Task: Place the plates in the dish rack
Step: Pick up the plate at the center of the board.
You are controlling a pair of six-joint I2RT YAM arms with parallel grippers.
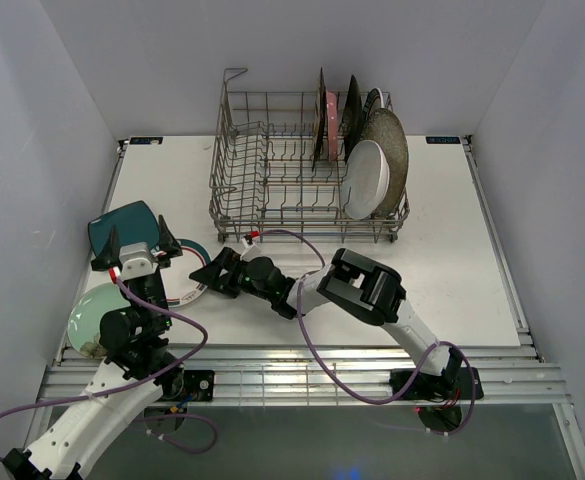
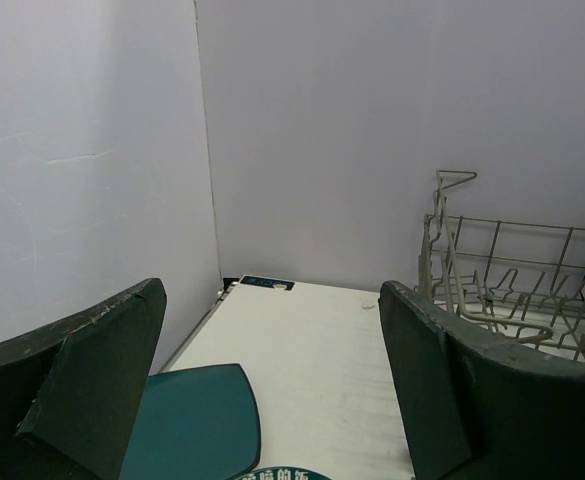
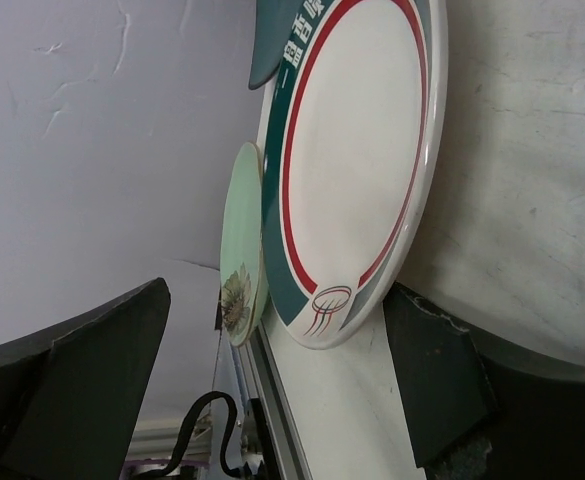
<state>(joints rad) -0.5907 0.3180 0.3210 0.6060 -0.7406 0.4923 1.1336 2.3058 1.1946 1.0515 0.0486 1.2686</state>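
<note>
Standing on edge at the right end of the dish rack (image 1: 230, 185), propped by the tines: pink dotted plate (image 1: 322, 125), black plate (image 1: 352, 105), speckled grey plate (image 1: 397, 140), white oval plate (image 1: 364, 180). Left and middle rows of the rack open, slots to spare.

Flat on the table (image 1: 452, 230), left-front of the rack, crowded together: teal square plate (image 1: 122, 222), pale green plate (image 1: 90, 318), teal-rimmed round plate (image 1: 190, 290).

Right gripper (image 1: 204, 278) low, front-left of the rack, fingers spread with the teal-rimmed plate's rim just ahead between them, nothing pinched. Likely lining up an edge grab.

Left gripper (image 1: 140, 243) raised over the teal square plate, spread wide, empty.

Tight spot: side wall just past the stack, table's front edge beside the pale green plate, both arms bunched there. Open table from there back to the rack.
</note>
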